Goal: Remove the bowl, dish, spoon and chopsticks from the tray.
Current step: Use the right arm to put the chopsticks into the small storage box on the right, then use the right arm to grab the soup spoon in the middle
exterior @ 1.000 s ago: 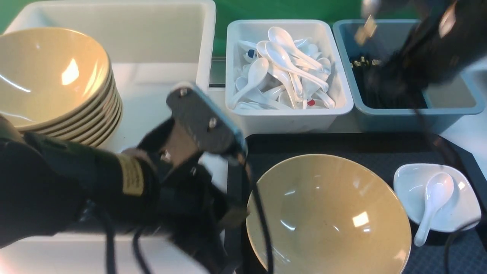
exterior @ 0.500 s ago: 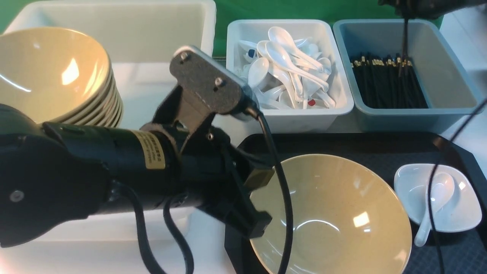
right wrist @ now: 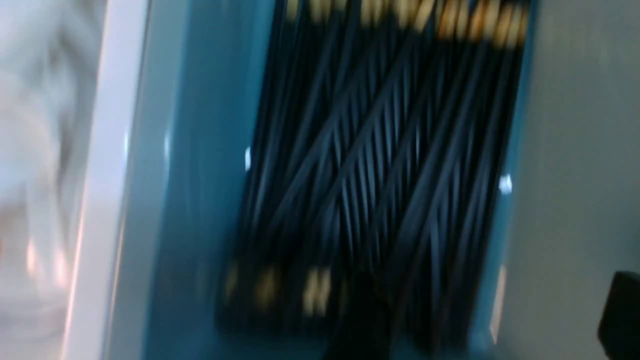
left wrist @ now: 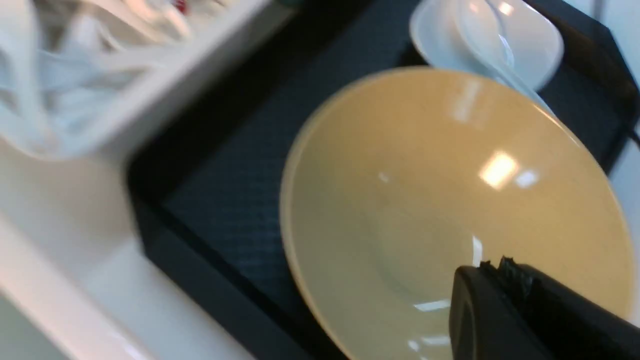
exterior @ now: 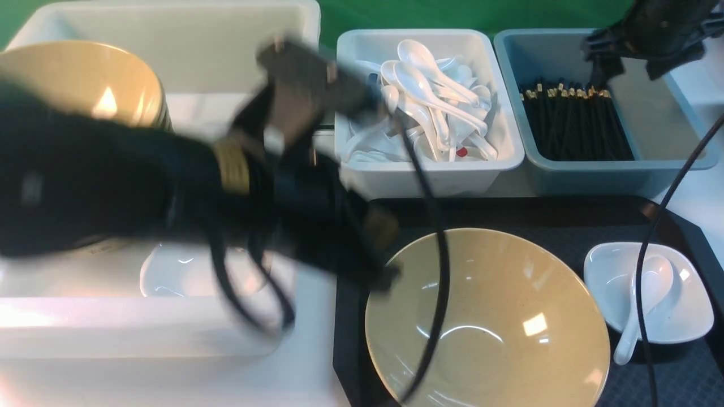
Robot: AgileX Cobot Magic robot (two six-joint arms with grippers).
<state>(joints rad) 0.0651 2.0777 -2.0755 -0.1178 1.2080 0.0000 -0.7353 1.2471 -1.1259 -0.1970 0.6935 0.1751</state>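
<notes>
The tan-yellow bowl [exterior: 486, 316] sits on the black tray [exterior: 565, 217], with the white dish [exterior: 684, 316] to its right and the spoon [exterior: 645, 299] lying in that dish. My left gripper [exterior: 387, 277] is blurred and hovers at the bowl's left rim. In the left wrist view the left gripper [left wrist: 495, 265] is shut and empty over the bowl [left wrist: 425, 200]. My right gripper [exterior: 630, 62] hangs open and empty above the chopsticks [exterior: 571, 124], which are packed in the blue-grey tub [exterior: 679, 135]. I cannot tell one pair from the rest.
A stack of tan bowls [exterior: 73, 102] and a white dish [exterior: 181, 277] sit in the large white tub [exterior: 169, 22] at the left. A white tub of spoons [exterior: 430, 96] stands behind the tray. Arm cables cross the bowl [exterior: 438, 294] and the dish [exterior: 642, 282].
The right gripper has opened over the blue-grey tub, and the chopstick that hung from it is gone. The left arm has swung up and back, uncovering a white dish in the large tub.
</notes>
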